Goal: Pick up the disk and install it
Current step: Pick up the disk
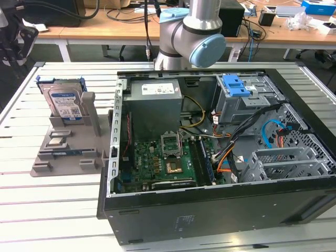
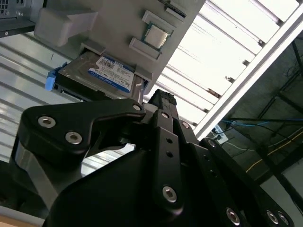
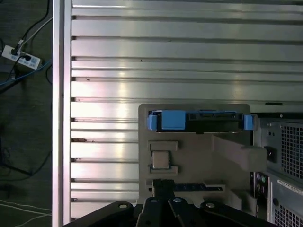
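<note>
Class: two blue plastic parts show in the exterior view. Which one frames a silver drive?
The blue frame on the disk, upright in the grey holder outside the computer case. The blue latch piece inside it carries no drive.

You've got the disk [image 1: 65, 103] in silver with a white-and-blue label and a blue frame around it, sitting in a plain grey holder [image 1: 65, 157]. The counter [image 1: 47, 210] is pale silver with ribbed stripes. The case [image 1: 210, 215] is black, with a green board [image 1: 157, 163], a bright blue latch [image 1: 234, 85] and orange wires [image 1: 223, 157]. Your claw [image 3: 163, 187] is black, and the arm [image 1: 194, 31] is grey with a light blue cap.
</note>
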`<action>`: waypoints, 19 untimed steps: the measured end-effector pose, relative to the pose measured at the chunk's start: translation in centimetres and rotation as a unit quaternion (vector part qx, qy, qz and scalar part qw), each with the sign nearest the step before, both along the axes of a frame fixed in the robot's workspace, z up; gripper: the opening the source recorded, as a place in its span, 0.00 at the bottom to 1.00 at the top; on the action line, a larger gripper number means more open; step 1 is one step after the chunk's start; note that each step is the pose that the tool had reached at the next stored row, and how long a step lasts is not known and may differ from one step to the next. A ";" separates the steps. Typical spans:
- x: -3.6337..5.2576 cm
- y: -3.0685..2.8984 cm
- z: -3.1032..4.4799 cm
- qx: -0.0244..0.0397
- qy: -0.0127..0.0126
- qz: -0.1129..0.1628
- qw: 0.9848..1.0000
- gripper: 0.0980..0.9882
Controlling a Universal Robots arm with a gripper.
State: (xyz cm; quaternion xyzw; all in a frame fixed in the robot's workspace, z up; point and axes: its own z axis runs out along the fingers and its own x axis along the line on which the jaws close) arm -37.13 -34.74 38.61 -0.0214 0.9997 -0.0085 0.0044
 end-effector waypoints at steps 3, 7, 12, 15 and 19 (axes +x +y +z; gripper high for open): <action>0.00 0.00 0.00 0.000 0.000 0.029 1.000 0.01; 0.00 0.00 0.00 0.000 0.000 0.072 0.997 0.01; 0.00 0.00 0.00 0.000 0.000 0.097 0.995 0.01; 0.00 0.00 0.00 0.000 0.000 0.121 0.993 0.01; 0.00 0.00 0.00 0.000 0.000 0.146 0.989 0.01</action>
